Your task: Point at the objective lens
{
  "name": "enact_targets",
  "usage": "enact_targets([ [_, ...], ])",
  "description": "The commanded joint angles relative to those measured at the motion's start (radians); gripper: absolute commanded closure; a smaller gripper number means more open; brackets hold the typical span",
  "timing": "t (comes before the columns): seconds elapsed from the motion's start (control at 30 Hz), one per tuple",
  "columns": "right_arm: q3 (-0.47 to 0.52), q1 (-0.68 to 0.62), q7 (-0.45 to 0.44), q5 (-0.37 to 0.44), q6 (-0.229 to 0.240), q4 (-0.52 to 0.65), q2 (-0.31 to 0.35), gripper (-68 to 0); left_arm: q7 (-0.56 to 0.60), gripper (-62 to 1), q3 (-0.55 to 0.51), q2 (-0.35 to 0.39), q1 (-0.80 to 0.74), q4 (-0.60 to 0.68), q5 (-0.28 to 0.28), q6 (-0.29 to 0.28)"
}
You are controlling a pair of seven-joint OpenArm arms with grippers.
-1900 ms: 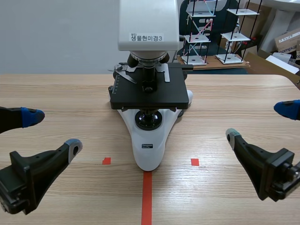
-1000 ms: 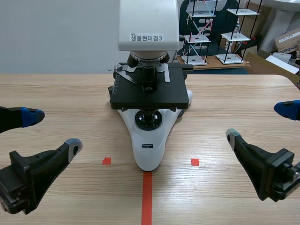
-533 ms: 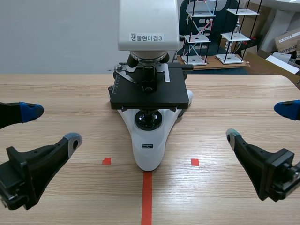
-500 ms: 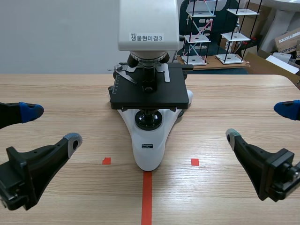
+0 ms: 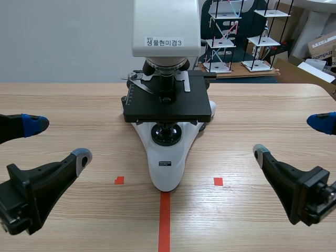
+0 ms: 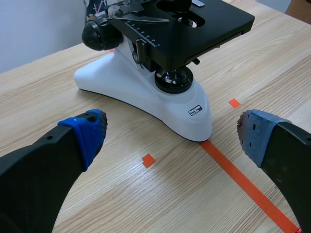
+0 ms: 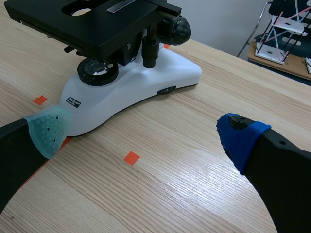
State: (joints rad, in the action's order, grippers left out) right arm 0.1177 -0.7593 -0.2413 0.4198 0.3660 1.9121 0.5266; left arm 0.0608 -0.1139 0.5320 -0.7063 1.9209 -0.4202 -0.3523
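- Left end effector (image 5: 58, 140) and right end effector (image 5: 290, 137) hang low over the table (image 5: 262, 105), fingers spread wide, gripping nothing, each well apart from the microscope (image 5: 166, 163).
- The objective lens (image 5: 167, 84) sits under the white head (image 5: 166, 26), just above the black stage (image 5: 168, 109), at the table's middle.
- Recommended: raise one arm above stage level, come in from its own side, aim at the lens barrel and stop short of contact; clearance above the stage looks tight.
- Both wrist views cut off the head, so the lens is barely visible there.
- Whether more than one lens hangs there cannot be told.
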Motion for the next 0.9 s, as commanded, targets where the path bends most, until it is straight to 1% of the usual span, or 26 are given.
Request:
enact_targets([
  [0.0, 0.006, 0.011, -0.014, 0.011, 0.0, 0.011, 0.011, -66.7, 0.041, -42.1, 0.006, -0.01, -0.005, 0.001, -0.01, -0.002],
  [0.1, 0.006, 0.011, -0.011, 0.011, 0.0, 0.011, 0.011, -66.7, 0.061, -15.6, 0.016, -0.024, 0.01, -0.014, -0.009, -0.002],
  [0.13, 0.006, 0.011, -0.011, 0.011, 0.0, 0.011, 0.011, -66.7, 0.059, -7.8, 0.021, -0.03, 0.023, -0.024, -0.005, -0.004],
  [0.17, 0.006, 0.011, -0.009, 0.011, 0.0, 0.011, 0.011, -66.7, 0.06, -1.6, 0.026, -0.037, 0.038, -0.037, -0.005, -0.006],
  [0.27, 0.006, 0.011, -0.007, 0.011, 0.0, 0.011, 0.011, -66.7, 0.08, -1.5, 0.048, -0.052, 0.102, -0.09, -0.007, -0.034],
  [0.43, 0.006, 0.011, -0.008, 0.011, 0.0, 0.011, 0.011, -66.7, 0.081, -1.5, 0.103, -0.078, 0.216, -0.169, -0.014, -0.034],
  [0.6, 0.006, 0.011, -0.008, 0.011, 0.0, 0.011, 0.011, -66.7, 0.077, -1.5, 0.134, -0.119, 0.311, -0.213, -0.013, -0.041],
  [0.7, 0.006, 0.011, -0.007, 0.011, 0.0, 0.011, 0.011, -66.7, 0.071, -1.5, 0.165, -0.13, 0.362, -0.236, -0.013, -0.044],
  [0.87, 0.006, 0.011, -0.008, 0.011, 0.0, 0.011, 0.011, -66.7, 0.027, -1.5, 0.232, -0.135, 0.44, -0.258, -0.003, -0.048],
])
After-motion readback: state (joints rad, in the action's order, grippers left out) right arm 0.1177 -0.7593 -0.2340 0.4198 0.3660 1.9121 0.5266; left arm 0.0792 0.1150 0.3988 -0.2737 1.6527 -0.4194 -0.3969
